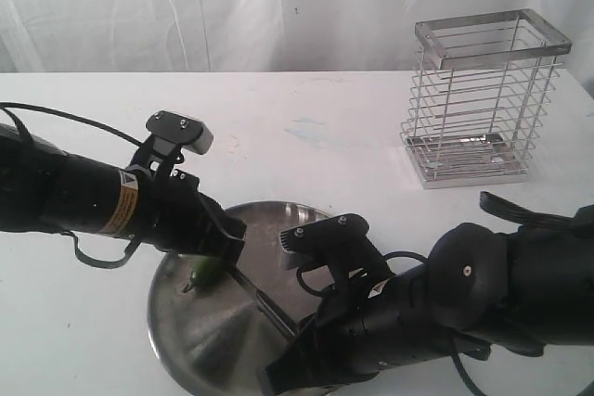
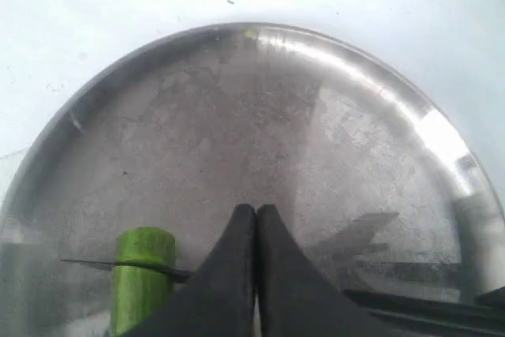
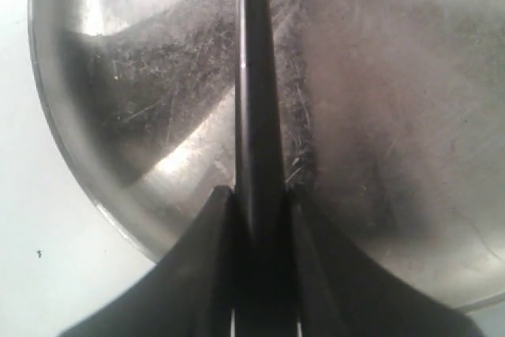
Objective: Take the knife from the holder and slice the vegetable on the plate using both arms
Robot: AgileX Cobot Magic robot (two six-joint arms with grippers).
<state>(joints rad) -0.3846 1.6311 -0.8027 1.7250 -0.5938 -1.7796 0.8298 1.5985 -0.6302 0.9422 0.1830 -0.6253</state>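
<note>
Right claw [image 3: 260, 203] has the knife [image 3: 256, 116] clamped by the handle, jaws part open around it and the tip pointing straight away from the claw across the plate [image 2: 237, 116].

Veg [image 2: 140, 297] lies on the plate at the tip end of the knife, on the left arm's side. The left arm is much nearer to it.

Key relation: in the left wrist view the knife crosses the veg roughly square to its long axis, just behind the pale cut end. Can't tell whether the edge is resting on the skin or has bitten in.

Left claw [image 2: 256, 219] is fully closed with nothing between the fingers. The veg sits just beside them, not gripped. Contact with the fingers is unclear.

Holder [image 1: 487, 99] is well apart at the back right with no knife showing in it, so I judge the fetch step done and the slicing step in hand.

Next move probably needs a straight press down along the current line. Risk: the veg isn't pinned and could roll or skid on the steel.
</note>
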